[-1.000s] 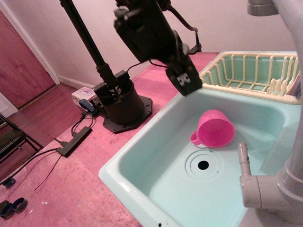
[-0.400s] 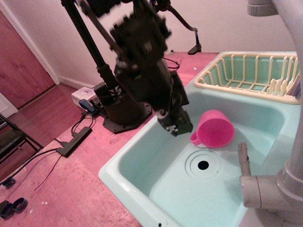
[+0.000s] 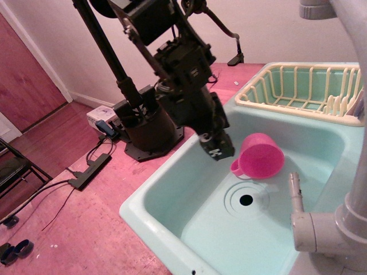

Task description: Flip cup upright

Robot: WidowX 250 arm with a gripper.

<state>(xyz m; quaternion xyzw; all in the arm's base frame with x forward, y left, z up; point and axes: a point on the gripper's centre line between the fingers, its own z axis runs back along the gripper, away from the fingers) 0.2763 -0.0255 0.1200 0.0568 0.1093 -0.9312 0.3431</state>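
Pink cup (image 3: 261, 155) on its side in sink (image 3: 172, 195) — loop handle left; hand (image 3: 217, 150) beside it, grip unclear.

Teal sink (image 3: 172, 189), cream dish rack (image 3: 298, 86), perhaps shoes (image 3: 14, 251)

No text, label, brand, number or sign can be read on anything in view. The small white box (image 3: 102, 116) on the floor by the arm's base has dark markings, but they are too blurred to make out. The pale patches at the tip of the gripper (image 3: 217, 150) are likewise too small and smeared to read as characters.
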